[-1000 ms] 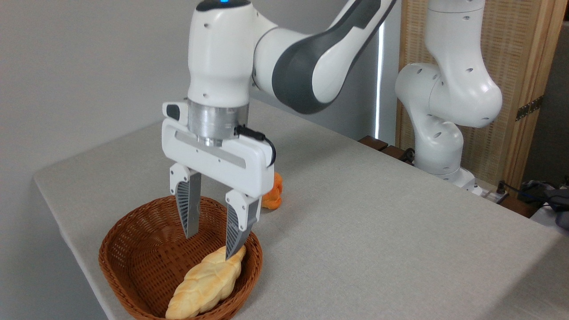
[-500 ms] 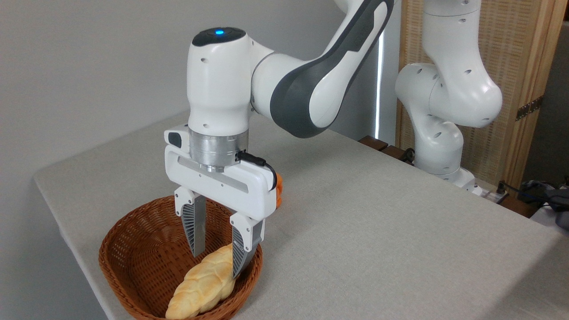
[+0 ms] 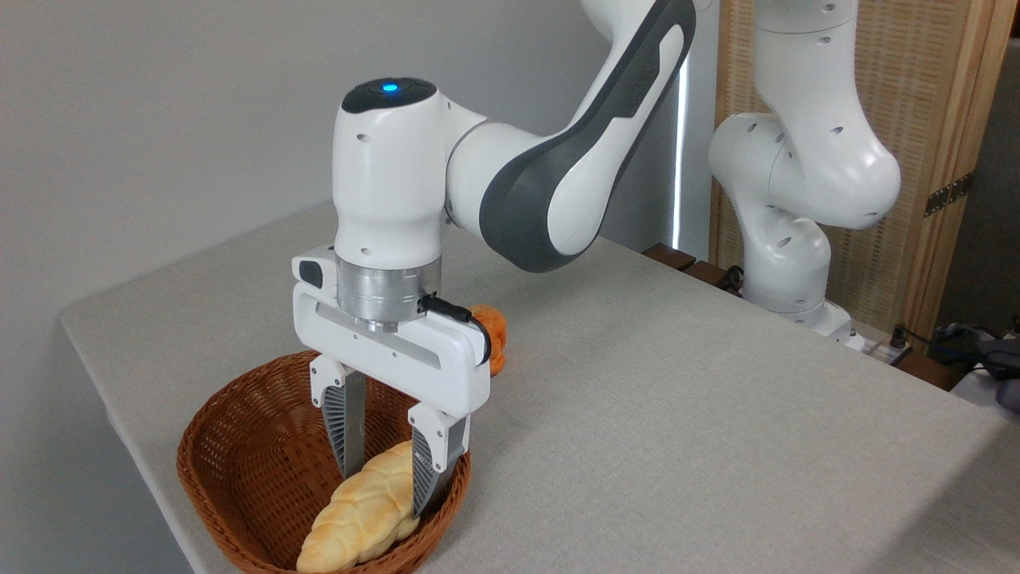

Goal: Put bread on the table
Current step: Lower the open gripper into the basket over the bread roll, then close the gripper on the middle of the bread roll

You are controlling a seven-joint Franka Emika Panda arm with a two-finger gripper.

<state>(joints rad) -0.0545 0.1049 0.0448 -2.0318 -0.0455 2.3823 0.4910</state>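
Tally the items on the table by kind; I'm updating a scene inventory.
Braided bread loaf: 1
Orange pastry: 1
Wicker basket: 1
Total: 3

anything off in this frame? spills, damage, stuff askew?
Nothing stands out. The bread lies intact in the basket, one end propped on the near rim. The gripper is open, straddling its far end. An orange pastry sits on the table behind.

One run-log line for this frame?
phase: pre-grasp | pincer: open, fingers straddling bread's far end | bread: in basket | table: bread not yet placed
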